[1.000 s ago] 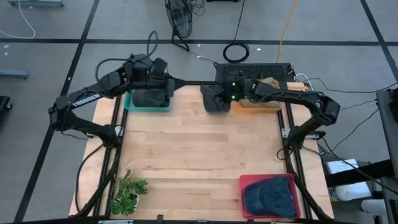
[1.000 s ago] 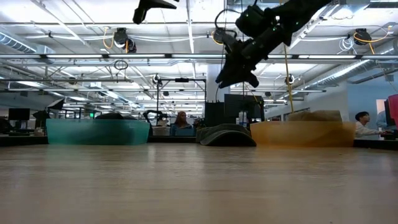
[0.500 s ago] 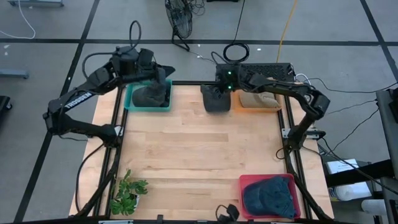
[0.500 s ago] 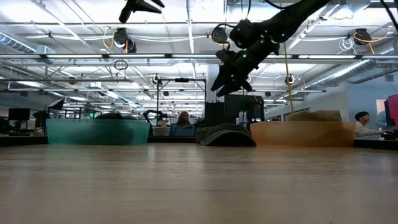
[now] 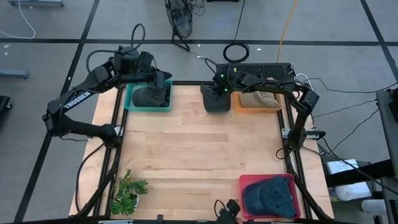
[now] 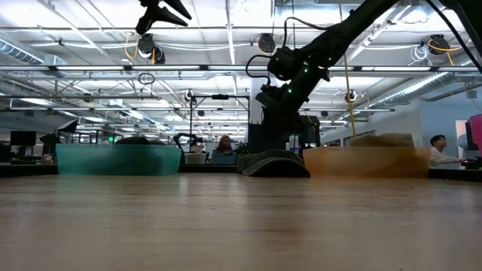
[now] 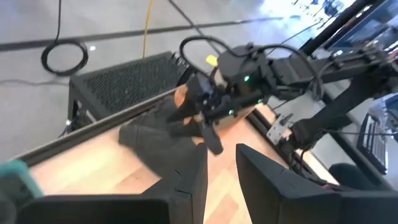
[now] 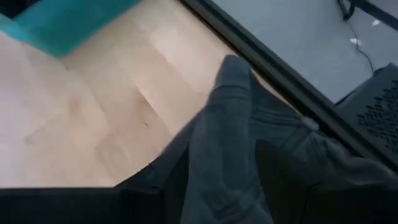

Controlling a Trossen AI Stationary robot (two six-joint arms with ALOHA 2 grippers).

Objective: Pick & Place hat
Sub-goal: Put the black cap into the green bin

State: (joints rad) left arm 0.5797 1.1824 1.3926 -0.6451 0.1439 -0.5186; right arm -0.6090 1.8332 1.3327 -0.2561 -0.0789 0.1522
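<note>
A dark grey hat [image 5: 217, 101] lies on the table at the middle of the far edge; it also shows in the low view [image 6: 275, 163]. My right gripper [image 5: 216, 87] is low over the hat's far part, open. In the right wrist view its fingers stand on either side of a raised ridge of the hat [image 8: 233, 118]. My left gripper [image 5: 165, 79] is open and empty, high above the teal bin [image 5: 132, 104] at the far left, where another dark hat [image 5: 151, 95] lies. My right gripper comes at the dark grey hat from above, its fingers [image 8: 158, 177] astride the raised ridge. I cannot tell whether the fingers touch the hat. The hat lies flat on the table.
An orange bin [image 5: 273, 106] with a tan hat [image 5: 256, 98] stands right of the dark hat. A red bin [image 5: 249, 183] with a dark blue hat [image 5: 270, 196] is at the near right corner. A small plant [image 5: 127, 191] is at the near left.
My right gripper has come down a little and gone toward the table's far edge, onto the dark grey hat. My left gripper has shifted a little toward the table's left edge, staying high. The hat has not moved.
</note>
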